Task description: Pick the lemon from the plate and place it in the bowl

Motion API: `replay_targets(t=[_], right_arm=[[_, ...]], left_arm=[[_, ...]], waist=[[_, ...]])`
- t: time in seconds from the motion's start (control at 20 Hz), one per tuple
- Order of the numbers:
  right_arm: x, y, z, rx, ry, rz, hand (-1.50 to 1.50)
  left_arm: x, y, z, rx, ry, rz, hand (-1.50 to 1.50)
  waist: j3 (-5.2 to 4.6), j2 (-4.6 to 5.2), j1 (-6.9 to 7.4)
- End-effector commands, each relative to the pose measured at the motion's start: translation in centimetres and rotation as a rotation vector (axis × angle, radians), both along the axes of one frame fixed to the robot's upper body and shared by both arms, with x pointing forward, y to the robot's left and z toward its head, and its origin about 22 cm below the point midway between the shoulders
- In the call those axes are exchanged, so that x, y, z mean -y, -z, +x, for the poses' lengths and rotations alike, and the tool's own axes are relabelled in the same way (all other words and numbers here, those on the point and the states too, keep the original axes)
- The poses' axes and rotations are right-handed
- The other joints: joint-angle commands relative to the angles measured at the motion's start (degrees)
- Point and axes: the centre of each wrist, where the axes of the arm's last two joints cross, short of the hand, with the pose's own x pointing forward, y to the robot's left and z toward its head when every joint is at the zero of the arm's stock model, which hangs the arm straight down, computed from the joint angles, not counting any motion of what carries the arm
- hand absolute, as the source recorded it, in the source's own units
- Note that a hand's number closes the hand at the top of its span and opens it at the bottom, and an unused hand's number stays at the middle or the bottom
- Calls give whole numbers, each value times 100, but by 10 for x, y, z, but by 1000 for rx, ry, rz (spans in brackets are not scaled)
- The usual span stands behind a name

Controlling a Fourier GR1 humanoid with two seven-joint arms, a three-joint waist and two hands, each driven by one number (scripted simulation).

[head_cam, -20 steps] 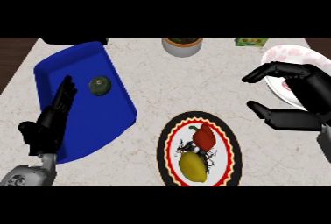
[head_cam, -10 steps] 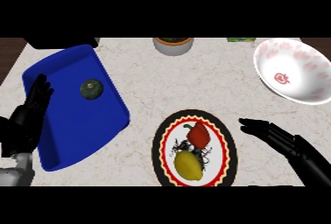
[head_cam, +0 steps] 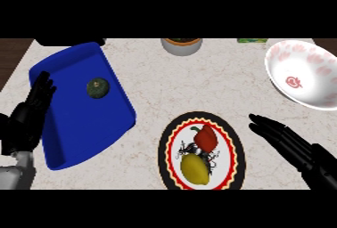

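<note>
A yellow lemon [head_cam: 195, 169] lies on the near part of a round plate [head_cam: 170, 143] with a red, yellow and black rim. Just behind it on the same plate sits a red pepper [head_cam: 207, 138]. The white bowl [head_cam: 304, 75] with pink marks stands at the far right of the counter. My right hand [head_cam: 295, 149] is open, fingers straight, just right of the plate and level with the pepper, touching nothing. At the left edge my left hand [head_cam: 26, 118] rests open, fingers up, over the blue tray's left side.
A blue tray [head_cam: 72, 111] fills the left side and holds a dark green avocado [head_cam: 98, 87]. A small grey pot [head_cam: 182, 44] stands at the back middle, and a green item [head_cam: 252, 40] lies at the back edge.
My right hand has come down from beside the bowl to the plate's right side and stretched its fingers out. This has uncovered the bowl. The left hand has moved left.
</note>
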Motion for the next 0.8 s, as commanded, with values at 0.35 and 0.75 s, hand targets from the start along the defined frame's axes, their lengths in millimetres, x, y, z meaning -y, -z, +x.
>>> replay_targets(t=[0.35,0.75], right_arm=[[-44,-43,39,-148,-69,-392,-150],[-99,-32,77,-326,-165,-575,-150]], left_arm=[[9,-3,12,13,28,13,0],[19,2,19,10,21,-10,0]], waist=[[-11,28,166],[-3,21,94]])
